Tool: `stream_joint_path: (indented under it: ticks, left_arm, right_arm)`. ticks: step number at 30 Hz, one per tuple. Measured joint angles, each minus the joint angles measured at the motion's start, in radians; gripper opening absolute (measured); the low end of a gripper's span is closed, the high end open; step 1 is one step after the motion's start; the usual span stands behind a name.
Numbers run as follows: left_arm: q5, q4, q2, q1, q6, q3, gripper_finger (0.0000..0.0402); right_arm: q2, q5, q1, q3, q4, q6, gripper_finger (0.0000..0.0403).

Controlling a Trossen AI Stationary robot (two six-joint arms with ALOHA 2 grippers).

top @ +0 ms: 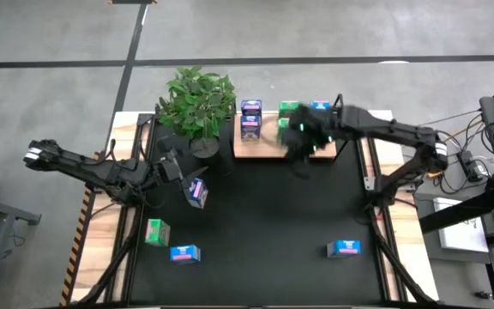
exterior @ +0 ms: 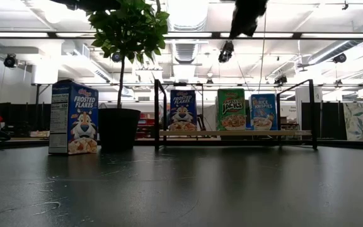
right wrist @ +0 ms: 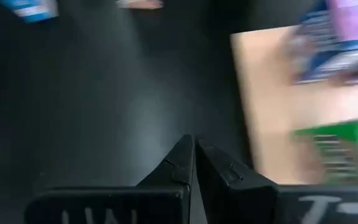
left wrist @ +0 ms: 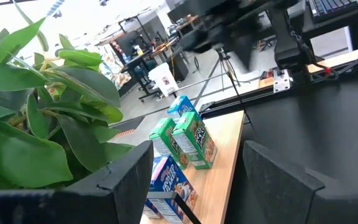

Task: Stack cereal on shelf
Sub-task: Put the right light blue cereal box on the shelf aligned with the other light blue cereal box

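Right pincer [top: 303, 142] hangs over the shelf [top: 264, 148] at the counter's far edge, fingers pressed together, pinching nothing visible. Left pincer [top: 171, 166] spread wide just beside a dark blue cereal box [top: 197, 193], near the plant [top: 197, 99]; box looks untouched. High view: on the shelf a dark blue box [top: 250, 118], green boxes [top: 288, 116] and a light blue one [top: 320, 107]. Loose on the black mat [top: 273, 223]: green box [top: 157, 231], light blue box [top: 184, 253], another light blue box [top: 344, 248].

Low view: Frosted Flakes box [exterior: 73, 117] upright beside the plant pot [exterior: 118, 129]; three boxes upright on the shelf [exterior: 232, 133] behind.

Left wrist view: spread fingers [left wrist: 129, 180] frame the shelf boxes [left wrist: 188, 140]; leaves crowd close.

Right wrist view: fingers [right wrist: 194, 162] pressed together over the mat, shelf edge [right wrist: 266, 112] beside them.

Likely step: left arm picking the nearby blue box. Do it well: square the jaws on the narrow faces, keep clear of leaves, lift straight, set it upright next to its blue match.
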Motion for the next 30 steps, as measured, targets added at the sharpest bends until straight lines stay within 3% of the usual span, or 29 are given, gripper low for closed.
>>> stream_joint_path:
  ticks: [7, 13, 20, 24, 30]
  left_arm:
    - [0.000, -0.001, 0.000, 0.000, -0.008, 0.000, 0.0233]
    - [0.000, -0.003, 0.000, 0.000, -0.021, 0.000, 0.0233]
    - [0.000, 0.012, 0.000, 0.000, -0.066, 0.000, 0.0233]
    - [0.000, 0.028, 0.000, 0.000, -0.084, 0.000, 0.0233]
    - [0.000, 0.078, 0.000, 0.000, -0.094, 0.000, 0.0233]
  right_arm:
    - [-0.028, 0.040, 0.300, -0.083, -0.013, 0.253, 0.0009]
    - [-0.057, 0.062, 0.555, -0.180, -0.036, 0.567, 0.0009]
    - [-0.084, 0.218, 0.848, -0.245, -0.041, 0.892, 0.0009]
    - [-0.086, 0.239, 0.953, -0.271, -0.044, 1.010, 0.0009]
    - [-0.054, 0.276, 1.038, -0.281, -0.085, 1.034, 0.0023]
